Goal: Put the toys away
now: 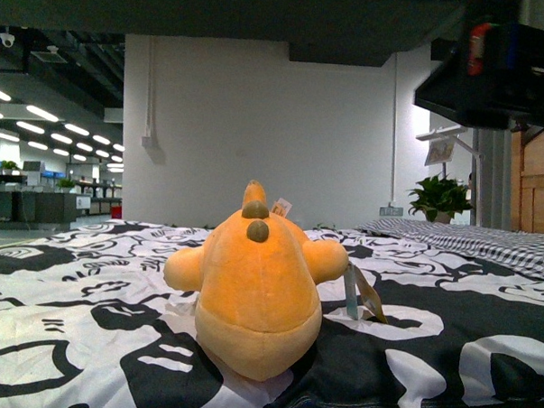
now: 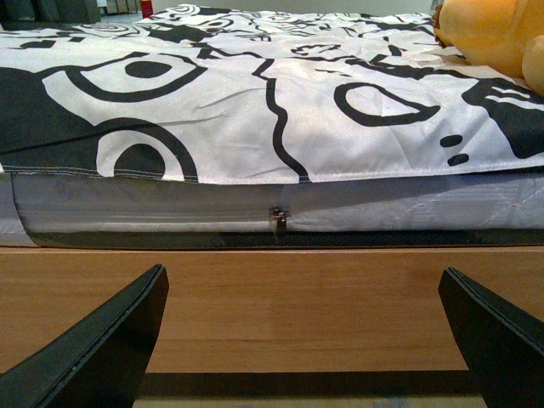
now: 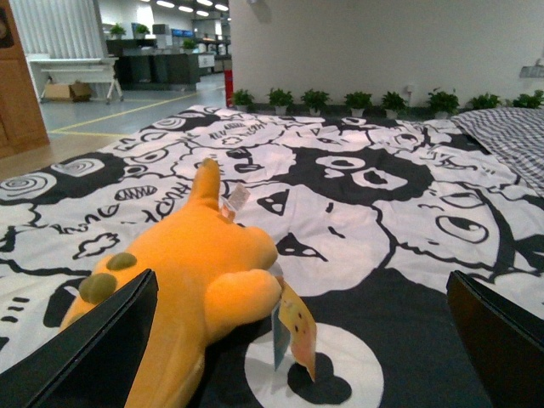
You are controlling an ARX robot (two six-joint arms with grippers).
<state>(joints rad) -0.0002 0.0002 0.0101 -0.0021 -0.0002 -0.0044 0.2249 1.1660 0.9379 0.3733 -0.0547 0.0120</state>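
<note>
Orange plush toy [image 1: 257, 289] lies on the black-and-white bedspread [image 1: 88, 277] near its front edge — not put away, so we judge grasp and carry all remain. We see left gripper [image 2: 303, 280] and right gripper [image 3: 302, 280] both gaping, empty. Only left wrist shows the wooden bed frame [image 2: 85, 272] under that edge; right wrist has the toy close.

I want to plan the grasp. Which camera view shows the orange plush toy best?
The front view: the whole plush toy lies centred on the patterned bedspread, tag included. The right wrist view shows it from the side, partly hidden by a black finger. The left wrist view shows only a small orange part of it.
</note>
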